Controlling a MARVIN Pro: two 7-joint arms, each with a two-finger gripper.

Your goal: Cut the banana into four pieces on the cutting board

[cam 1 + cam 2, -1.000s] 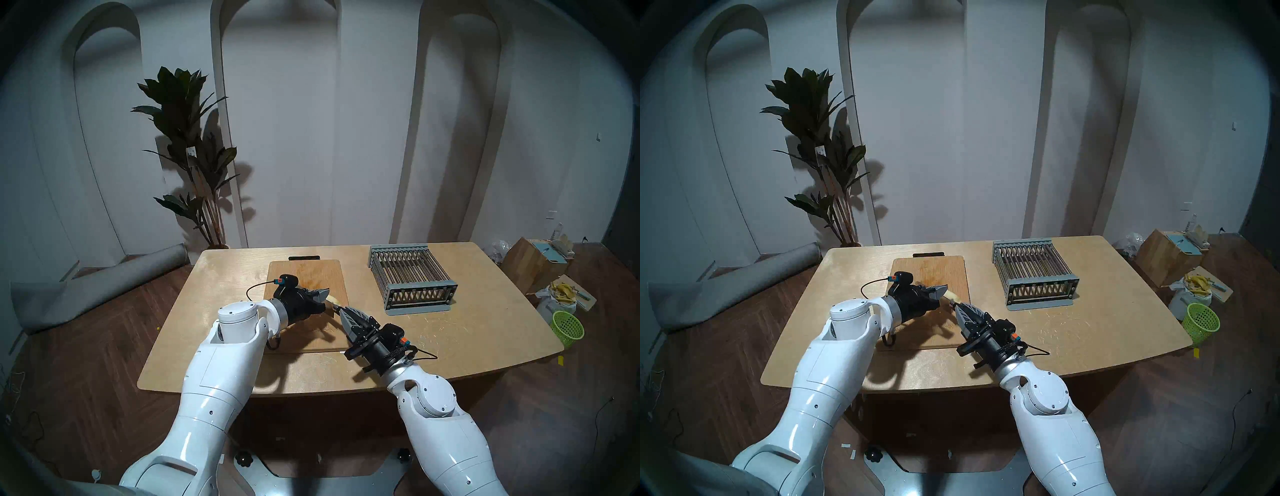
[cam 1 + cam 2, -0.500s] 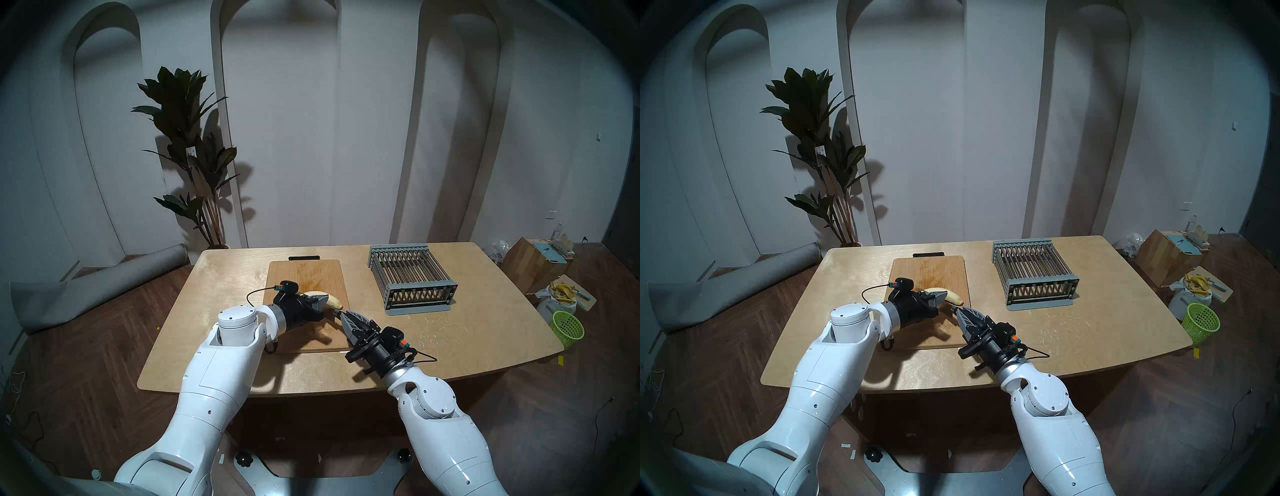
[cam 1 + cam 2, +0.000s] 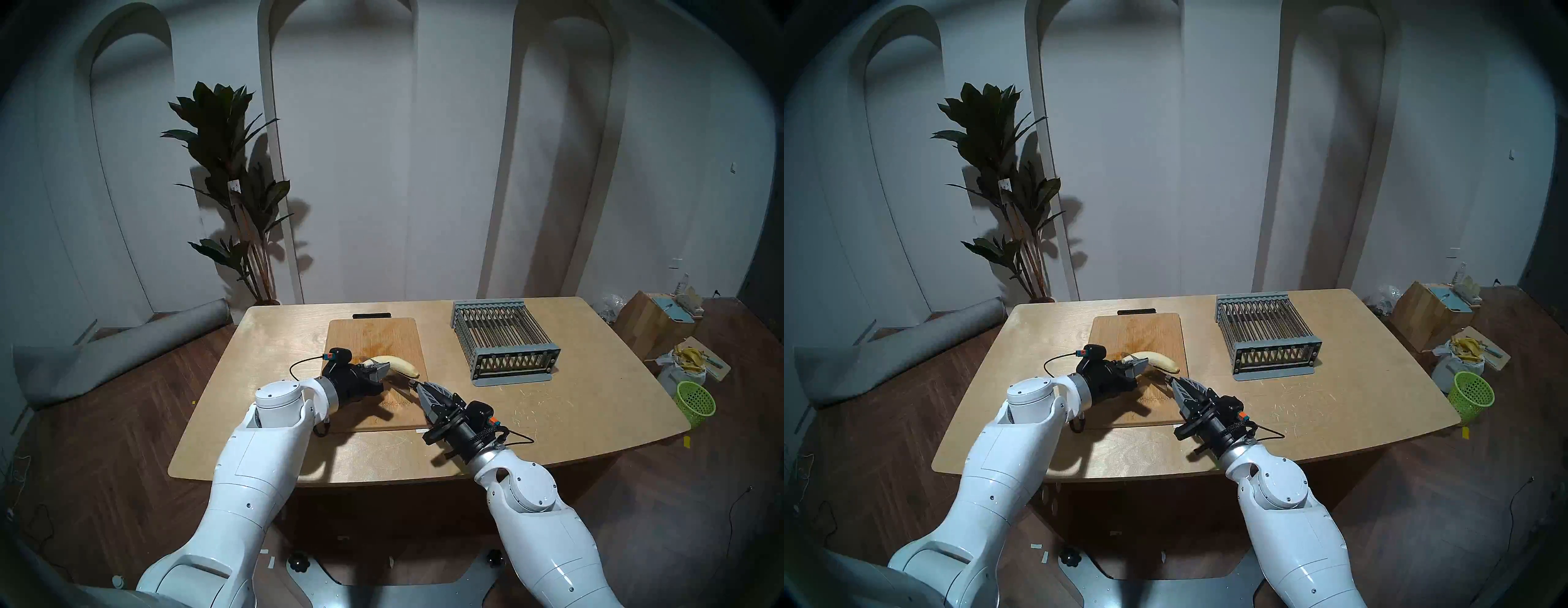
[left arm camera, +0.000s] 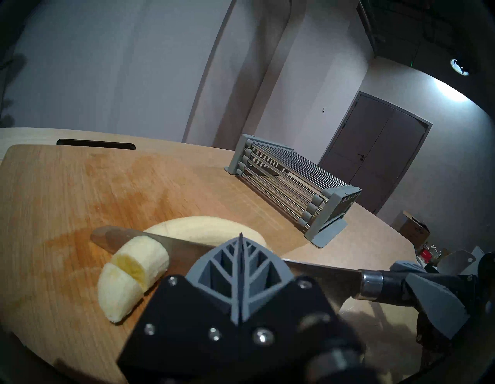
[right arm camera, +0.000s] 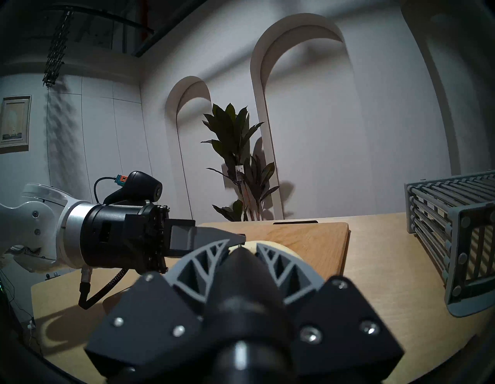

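The wooden table (image 3: 551, 407) carries a grey wire rack (image 3: 505, 342) and the cutting board (image 3: 373, 335). On the board lies the banana (image 3: 399, 365), peeled, with two short cut chunks (image 4: 128, 279) at one end. The right tool (image 3: 418, 385) is clamped on a knife (image 4: 267, 257) whose blade lies between chunks and banana. The left tool (image 3: 382, 368), closed and empty, hovers beside the banana.

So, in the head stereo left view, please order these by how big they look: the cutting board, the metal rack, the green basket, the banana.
1. cutting board, largest
2. metal rack, clearly smaller than the board
3. green basket and banana: look similar in size; the banana is partly hidden by the left gripper, so I leave them unranked.
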